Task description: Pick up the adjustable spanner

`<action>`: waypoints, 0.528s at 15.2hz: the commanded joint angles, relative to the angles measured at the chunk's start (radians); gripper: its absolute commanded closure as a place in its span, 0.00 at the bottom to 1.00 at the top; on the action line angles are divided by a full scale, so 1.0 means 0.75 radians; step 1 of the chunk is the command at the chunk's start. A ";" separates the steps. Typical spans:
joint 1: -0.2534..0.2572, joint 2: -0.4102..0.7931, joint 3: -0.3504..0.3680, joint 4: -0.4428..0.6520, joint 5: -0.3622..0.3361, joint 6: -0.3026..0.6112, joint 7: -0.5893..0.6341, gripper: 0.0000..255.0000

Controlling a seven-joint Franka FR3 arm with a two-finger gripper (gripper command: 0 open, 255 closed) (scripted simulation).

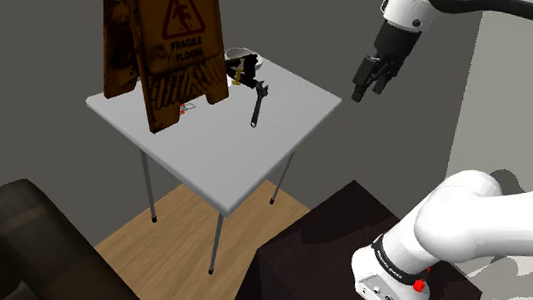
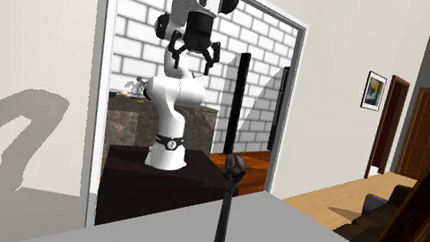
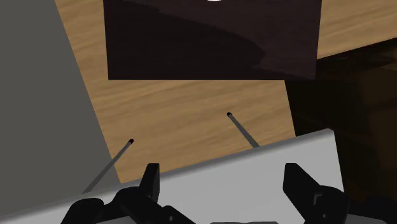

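Note:
The adjustable spanner point(image 1: 257, 103) is a slim black tool standing on its handle end on the light grey table point(image 1: 216, 154), near the edge closest to the arm. In the second exterior view the spanner point(image 2: 227, 204) points its jaw end upward. My gripper point(image 1: 367, 91) hangs in the air off the table's corner, above and to the shoulder view's right of the spanner, well apart from it. Its fingers point(image 2: 171, 60) stand spread, and the gripper point(image 2: 190, 66) holds nothing. In the wrist view the gripper point(image 3: 222, 181) is open over the table's edge point(image 3: 254, 168).
A tall brown caution sign point(image 1: 160, 33) stands on the table behind the spanner, with a cup and small items point(image 1: 241, 63) beside it. The dark stand point(image 1: 319, 260) sits at the lower right, and a dark sofa point(image 1: 15, 240) at the lower left. Wooden floor point(image 3: 191, 108) lies below.

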 commanded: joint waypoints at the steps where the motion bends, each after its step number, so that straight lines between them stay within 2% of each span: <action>1: 0.000 0.000 0.000 0.000 0.000 0.000 0.000 0.00; 8: 0.035 0.433 -0.025 0.222 -0.009 0.132 -0.083 0.00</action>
